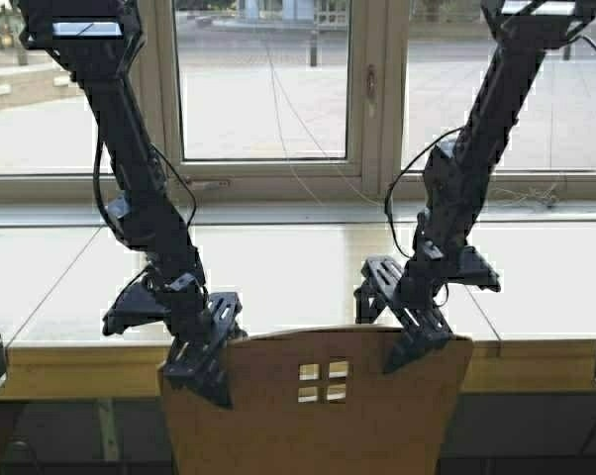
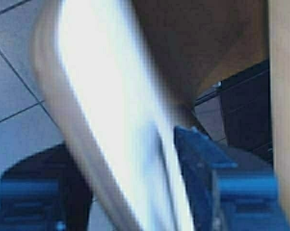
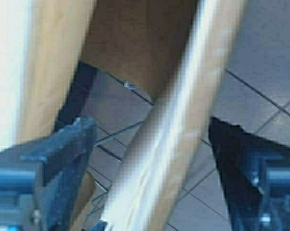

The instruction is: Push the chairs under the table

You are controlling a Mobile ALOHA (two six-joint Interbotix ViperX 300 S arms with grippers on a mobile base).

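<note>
The left gripper (image 1: 201, 358) is straddling the near-left top corner of the curved plywood chair (image 1: 318, 416), fingers apart around its thin edge. The right gripper (image 1: 414, 336) is doing likewise at the right corner, just near the glossy table (image 1: 278, 267).

The chair (image 1: 318, 416) back stood right against the desk (image 1: 278, 287) edge, blocking the middle. Each gripper, left (image 1: 204, 361) and right (image 1: 417, 341), straddled its top rim with fingers apart. Desk surface beyond lay open up to the window frame (image 1: 278, 183).
</note>
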